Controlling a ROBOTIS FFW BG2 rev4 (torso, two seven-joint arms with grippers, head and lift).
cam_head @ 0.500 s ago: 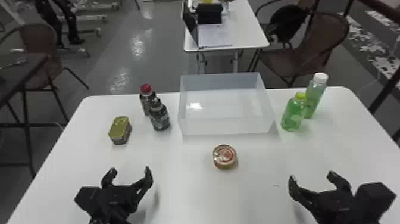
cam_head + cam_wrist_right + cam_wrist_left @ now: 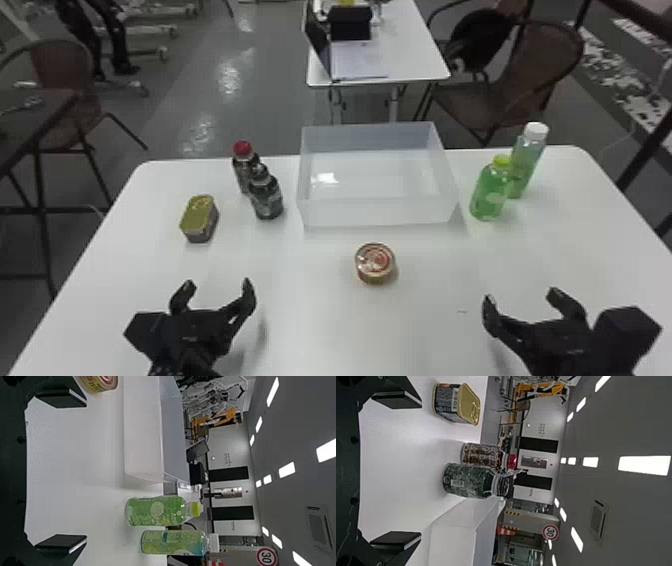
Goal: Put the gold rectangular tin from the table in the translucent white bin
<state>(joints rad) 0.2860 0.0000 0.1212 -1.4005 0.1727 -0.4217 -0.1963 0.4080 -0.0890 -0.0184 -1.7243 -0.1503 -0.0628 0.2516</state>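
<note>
The gold rectangular tin point(image 2: 199, 216) stands at the left of the white table point(image 2: 425, 325), lid up, apart from the translucent white bin point(image 2: 377, 212). Its lid is shiny gold with rounded corners and a pull ring on top; the sides are dark and printed, with a pale barcode patch, and a thin gold rim runs round the base. The left gripper point(image 2: 218, 287) is nearer the camera than the tin, its two fingers spread wide with bare air between them. Next come the red-capped bottle point(image 2: 244, 172) and, just in front of it, a dark bottle point(image 2: 267, 200), both between tin and bin. A round can point(image 2: 376, 260) sits in front of the bin; right of the bin are a green bottle with a yellow cap point(image 2: 490, 192) and a white-capped one point(image 2: 527, 155). At the right, the right gripper point(image 2: 522, 301) is spread wide and empty too.

Compared with the earlier head view, tin, left gripper, bottles, bin, can and right gripper all keep their places, and both grippers are as wide as before.
</note>
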